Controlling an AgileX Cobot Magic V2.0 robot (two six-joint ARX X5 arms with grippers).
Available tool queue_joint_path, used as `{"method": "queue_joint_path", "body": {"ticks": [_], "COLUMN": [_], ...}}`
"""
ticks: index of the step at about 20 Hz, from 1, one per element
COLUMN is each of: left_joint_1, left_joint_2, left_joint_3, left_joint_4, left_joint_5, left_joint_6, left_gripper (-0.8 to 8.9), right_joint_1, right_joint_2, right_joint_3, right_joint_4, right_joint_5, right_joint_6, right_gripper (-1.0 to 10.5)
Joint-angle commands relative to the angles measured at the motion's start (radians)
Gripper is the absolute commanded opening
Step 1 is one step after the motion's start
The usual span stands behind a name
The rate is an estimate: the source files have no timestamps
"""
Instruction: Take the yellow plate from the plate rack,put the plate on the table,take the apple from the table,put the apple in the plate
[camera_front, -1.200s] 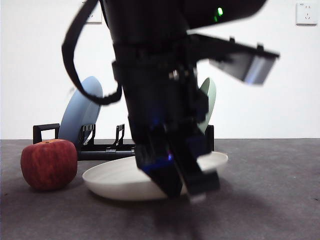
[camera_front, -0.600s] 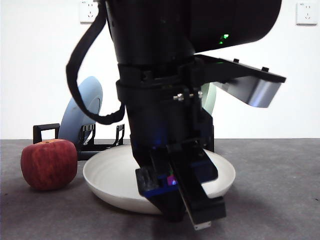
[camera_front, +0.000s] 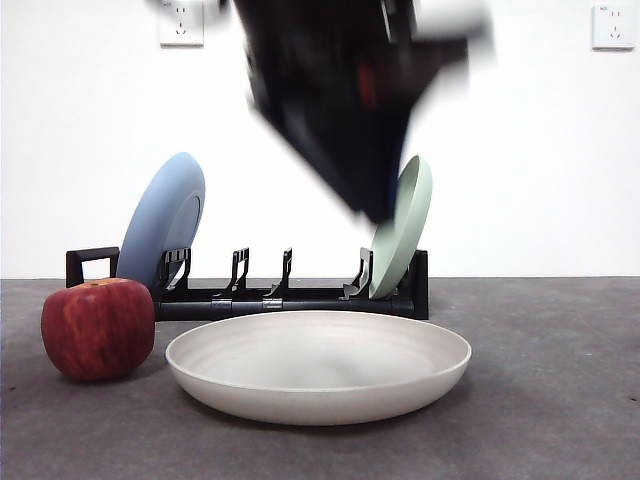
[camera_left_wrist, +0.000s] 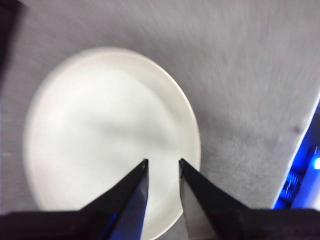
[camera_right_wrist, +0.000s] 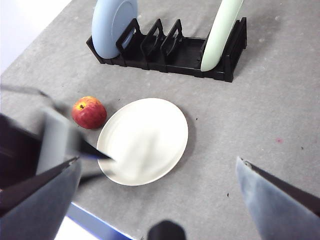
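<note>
Front view. We list the yellow plate (camera_front: 318, 365) lying flat on the table (camera_front: 560, 400), empty. The apple (camera_front: 98, 328) stands on the table just beside the plate's rim, not in it. Behind both runs the plate rack (camera_front: 250, 298), holding a blue plate (camera_front: 163, 226) at its handle end and a pale green plate (camera_front: 403, 226) at the other, with the prongs between them vacant. A dark, blurred arm hangs above the plate, clear of it.

Left wrist view. We record the left gripper (camera_left_wrist: 162, 165) above the yellow plate (camera_left_wrist: 100, 135), over the part nearest its rim. Its jaws stand slightly apart with only a narrow gap, and nothing is between them. The plate lies directly beneath the tips; the apple does not appear here.

Right wrist view. We record the right gripper (camera_right_wrist: 157, 167) high over the table (camera_right_wrist: 260, 115), its jaws spread wide and empty. Well below and ahead of it lies the yellow plate (camera_right_wrist: 145, 140), with the apple (camera_right_wrist: 89, 112) just off its rim and the plate rack (camera_right_wrist: 170, 50) beyond. The blurred left arm shows at the plate's near edge.

Step in hand, as we judge it: the plate is set down and released, so the apple is next. That calls for a gripper to open wider, descend over the apple, close on it, then carry it over the plate.
</note>
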Motion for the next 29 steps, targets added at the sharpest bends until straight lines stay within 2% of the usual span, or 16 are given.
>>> {"method": "queue_joint_path", "body": {"ticks": [1,4,8,10,17,19,24,29], "left_joint_1": [0.0,0.0,0.0,0.0,-0.001,-0.001,-0.003,-0.003], "left_joint_2": [-0.124,-0.32,-0.579,-0.684,-0.816,-0.832,-0.837,-0.837], "left_joint_3": [0.032,0.052,0.052,0.052,0.052,0.052,0.052,0.052], "left_joint_4": [-0.053,-0.101,-0.167,-0.2,-0.285,-0.316,-0.401,-0.417], "left_joint_5": [-0.006,-0.055,-0.118,-0.14,-0.14,-0.163,-0.188,-0.188], "left_joint_6": [-0.092,-0.183,-0.314,-0.349,-0.45,-0.476,-0.538,-0.544], "left_gripper": [1.04,0.99,0.88,-0.2,-0.07,-0.07,-0.07,-0.07], "right_joint_1": [0.001,0.001,0.001,0.008,0.14,0.209,0.429,0.62], "right_joint_2": [0.0,0.009,0.058,0.094,0.219,0.268,0.411,0.605], "right_joint_3": [0.002,0.002,0.002,0.002,0.002,0.002,0.003,0.046], "right_joint_4": [0.005,0.01,0.048,0.085,0.217,0.286,0.481,0.61], "right_joint_5": [-0.003,-0.031,-0.124,-0.181,-0.196,-0.174,-0.036,0.096], "right_joint_6": [0.007,0.007,0.008,0.013,0.055,0.085,0.13,0.138], "right_gripper": [5.4,5.4,5.4,5.4,5.4,5.4,5.5,5.8]}}
